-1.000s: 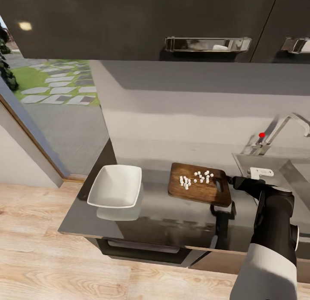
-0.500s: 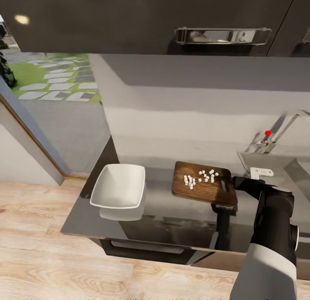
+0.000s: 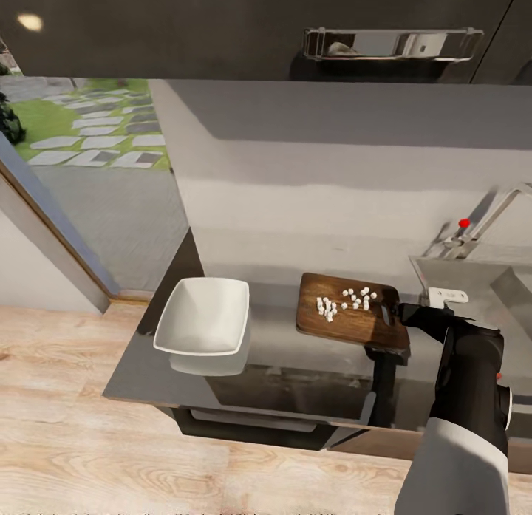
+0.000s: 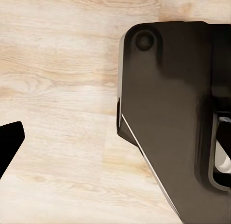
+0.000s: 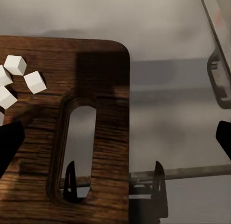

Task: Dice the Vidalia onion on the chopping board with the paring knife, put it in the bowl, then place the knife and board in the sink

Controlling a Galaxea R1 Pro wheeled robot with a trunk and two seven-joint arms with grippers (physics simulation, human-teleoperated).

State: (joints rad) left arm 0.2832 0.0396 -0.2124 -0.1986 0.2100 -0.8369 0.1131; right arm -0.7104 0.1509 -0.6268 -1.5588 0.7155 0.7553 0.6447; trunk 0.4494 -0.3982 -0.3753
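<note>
On the grey worktop [image 3: 281,352], chopping board [image 3: 347,319] carries diced onion [image 3: 347,302]; bowl [image 3: 201,324] at its 9 o'clock. Right pincer [image 3: 405,313] at board's slot end, spread wide, gripping nothing. Left pincer state: open.

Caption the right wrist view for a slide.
Right gripper open at the board's slotted handle end, diced onion on the wood, steel countertop beyond.
</note>
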